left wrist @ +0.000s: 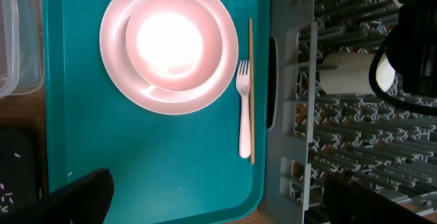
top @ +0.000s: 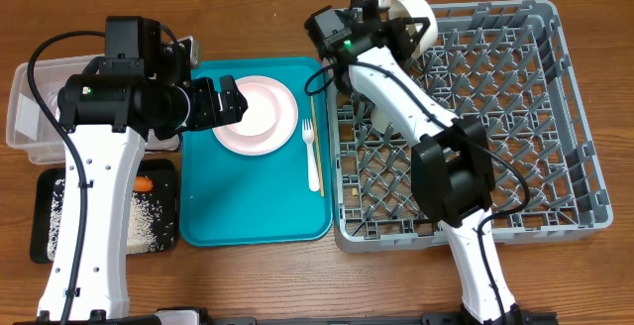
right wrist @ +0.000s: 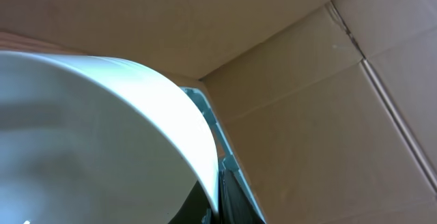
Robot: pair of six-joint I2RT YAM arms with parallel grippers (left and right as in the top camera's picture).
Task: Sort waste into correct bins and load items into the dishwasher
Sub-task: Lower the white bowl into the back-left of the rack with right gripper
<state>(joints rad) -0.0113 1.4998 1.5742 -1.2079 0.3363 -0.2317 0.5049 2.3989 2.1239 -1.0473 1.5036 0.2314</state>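
Note:
A pale pink plate (top: pixel 280 127) with a pale pink bowl (top: pixel 256 107) on it sits on the teal tray (top: pixel 248 206). A white fork (top: pixel 314 162) and a wooden chopstick (top: pixel 313 112) lie to its right; both show in the left wrist view, the fork (left wrist: pixel 244 115) next to the chopstick (left wrist: pixel 250 60). My left gripper (top: pixel 231 102) is open and empty above the tray (left wrist: pixel 218 207). My right gripper (top: pixel 406 30) is shut on the rim of a white bowl (top: pixel 414 10) (right wrist: pixel 102 128) over the back-left corner of the grey dish rack (top: pixel 570 117). A white cup (left wrist: pixel 345 74) lies in the rack.
A clear tub (top: pixel 30 117) stands at the far left. In front of it a black tray (top: pixel 45 231) holds rice (top: pixel 154 216) and an orange carrot (top: pixel 145 181). Cardboard walls fill the right wrist view behind the bowl.

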